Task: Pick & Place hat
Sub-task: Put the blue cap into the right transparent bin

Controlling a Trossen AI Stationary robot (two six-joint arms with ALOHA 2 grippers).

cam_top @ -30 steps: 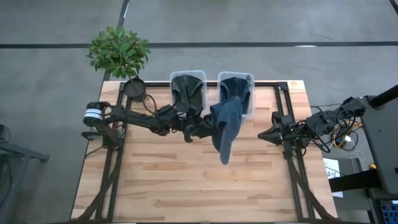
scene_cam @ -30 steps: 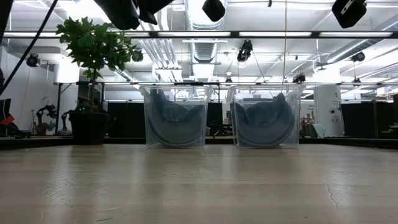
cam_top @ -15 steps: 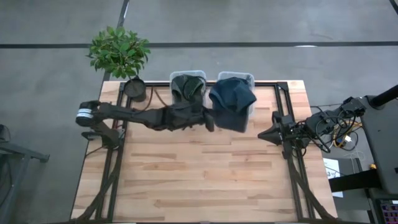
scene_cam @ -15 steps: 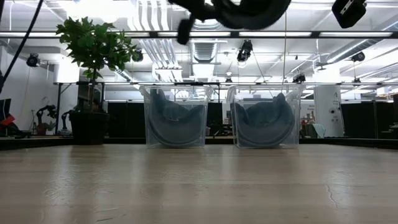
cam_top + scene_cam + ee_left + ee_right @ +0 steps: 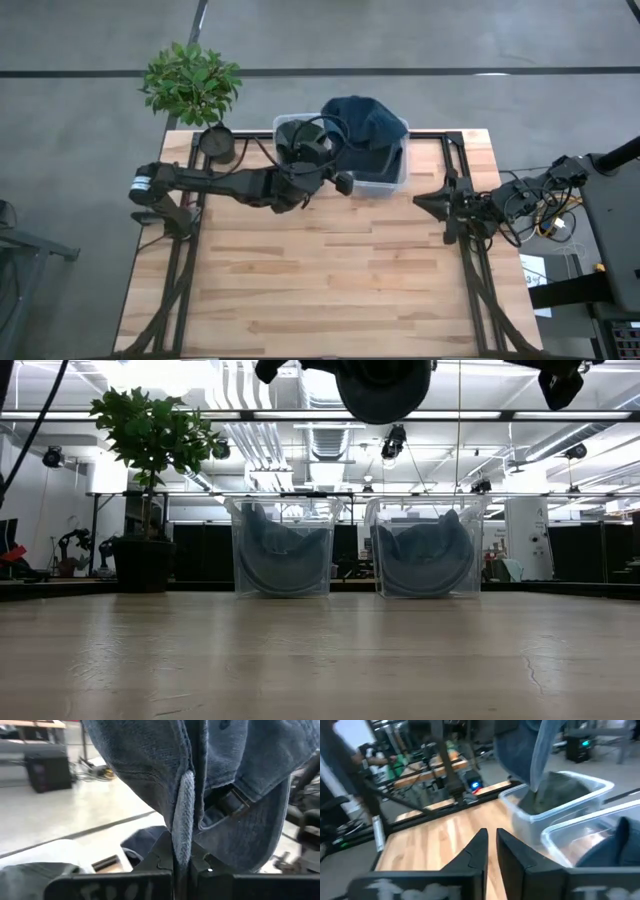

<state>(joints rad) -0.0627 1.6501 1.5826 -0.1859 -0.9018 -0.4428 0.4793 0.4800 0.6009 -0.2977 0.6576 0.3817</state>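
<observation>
Left gripper [image 5: 181, 865] is clamped on a fold of the soft blue denim cap [image 5: 365, 122], fabric pinched right between its fingers in the left wrist view. It holds the cap up in the air, above the right-hand clear plastic bin [image 5: 396, 172] at the far edge of the wooden slat table [image 5: 320, 280]. From the low view the cap [image 5: 384, 385] hangs well above both bins.

The cap looks light and floppy, so I'd guess it sags and swings wherever it isn't held. The brim is probably the only stiff bit, so a pinch at the brim or a thick seam seems the safest hold. Not fragile, not slippery.

Right gripper [image 5: 491, 851] sits at the table's right edge, fingers nearly together, holding nothing.

Further back, the left-hand clear plastic bin [image 5: 290, 130] already has dark hats in it, and a green potted plant [image 5: 192, 85] stands at the far left corner.
</observation>
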